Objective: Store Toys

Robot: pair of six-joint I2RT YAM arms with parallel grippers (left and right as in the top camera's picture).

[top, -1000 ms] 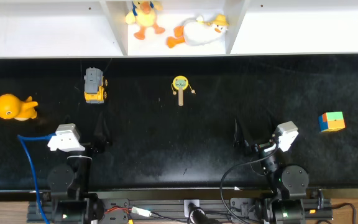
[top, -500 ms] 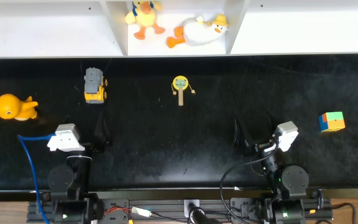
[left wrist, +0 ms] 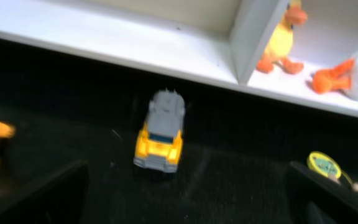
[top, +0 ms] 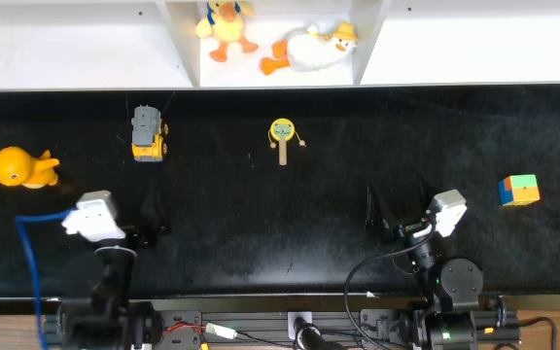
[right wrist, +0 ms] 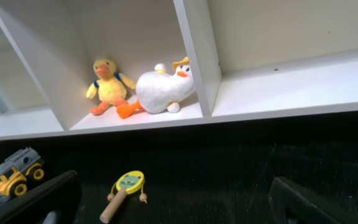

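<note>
A yellow and grey toy truck (top: 147, 133) stands on the black table, straight ahead of my left gripper (top: 132, 206), which is open and holds nothing. In the left wrist view the truck (left wrist: 160, 130) sits well beyond the gripper (left wrist: 185, 208). An orange duck toy (top: 22, 167) lies at the far left. A yellow rattle drum (top: 282, 136) lies mid-table. A coloured cube (top: 519, 190) rests at the right. My right gripper (top: 397, 202) is open and raised near the front edge, with the rattle (right wrist: 124, 190) some way ahead of it.
A white shelf unit (top: 86, 58) runs along the table's back. Its middle compartment holds a yellow duck plush (top: 227, 24) and a white goose plush (top: 309, 49). The side compartments (right wrist: 291, 93) are bare. A blue cable (top: 37, 253) loops by the left arm.
The left arm has shifted a little to the left and up from its rest pose. The right arm and the toys have not moved.
</note>
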